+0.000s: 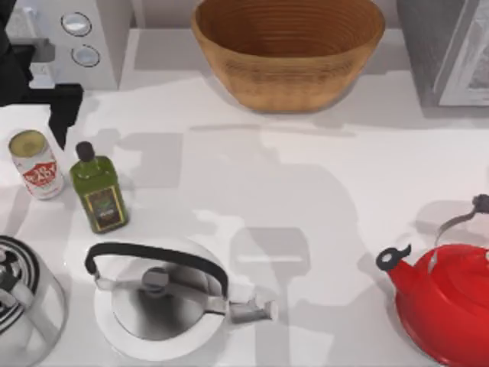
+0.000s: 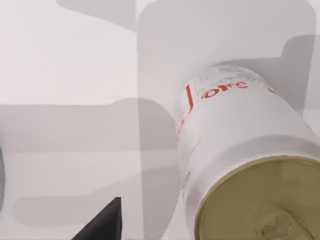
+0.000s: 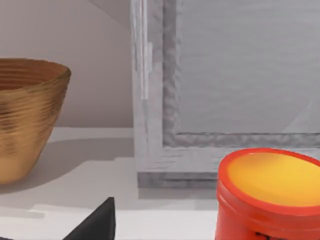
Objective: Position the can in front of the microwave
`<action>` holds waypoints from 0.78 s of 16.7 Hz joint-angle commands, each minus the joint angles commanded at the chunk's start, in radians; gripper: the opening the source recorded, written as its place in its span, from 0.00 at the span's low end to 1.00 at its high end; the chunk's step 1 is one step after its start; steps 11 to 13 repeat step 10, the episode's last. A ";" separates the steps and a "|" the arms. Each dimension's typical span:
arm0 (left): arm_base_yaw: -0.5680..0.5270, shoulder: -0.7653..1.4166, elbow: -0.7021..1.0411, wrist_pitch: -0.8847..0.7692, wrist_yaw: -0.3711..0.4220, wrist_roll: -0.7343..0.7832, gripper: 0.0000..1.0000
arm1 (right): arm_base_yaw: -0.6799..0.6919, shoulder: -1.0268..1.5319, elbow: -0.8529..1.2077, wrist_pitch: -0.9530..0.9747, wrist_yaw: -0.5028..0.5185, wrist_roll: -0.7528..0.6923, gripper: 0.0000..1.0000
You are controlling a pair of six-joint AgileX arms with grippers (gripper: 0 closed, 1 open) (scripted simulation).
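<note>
The can [image 1: 34, 164], white with a red label and a dull gold lid, stands upright on the table at the far left, in front of the microwave [image 1: 76, 38] with its two round dials. My left gripper [image 1: 64, 122] hangs between the microwave and the can, just behind the can and apart from it, open and holding nothing. In the left wrist view the can [image 2: 240, 150] looms close, beside one dark fingertip [image 2: 102, 225]. My right arm is parked at the right; one of its fingertips [image 3: 97, 222] shows in the right wrist view.
A green oil bottle [image 1: 98, 191] stands right of the can. A white kettle [image 1: 160, 298] and a striped pot [image 1: 19, 298] sit at the front left, a red kettle [image 1: 447, 302] front right. A wicker basket [image 1: 286, 50] and a darker grey appliance [image 1: 451, 50] line the back.
</note>
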 joint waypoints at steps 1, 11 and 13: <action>-0.001 0.000 0.000 0.000 0.000 0.000 1.00 | 0.000 0.000 0.000 0.000 0.000 0.000 1.00; -0.002 -0.003 0.153 -0.156 0.000 -0.001 1.00 | 0.000 0.000 0.000 0.000 0.000 0.000 1.00; -0.002 -0.003 0.153 -0.156 0.000 -0.001 1.00 | 0.000 0.000 0.000 0.000 0.000 0.000 1.00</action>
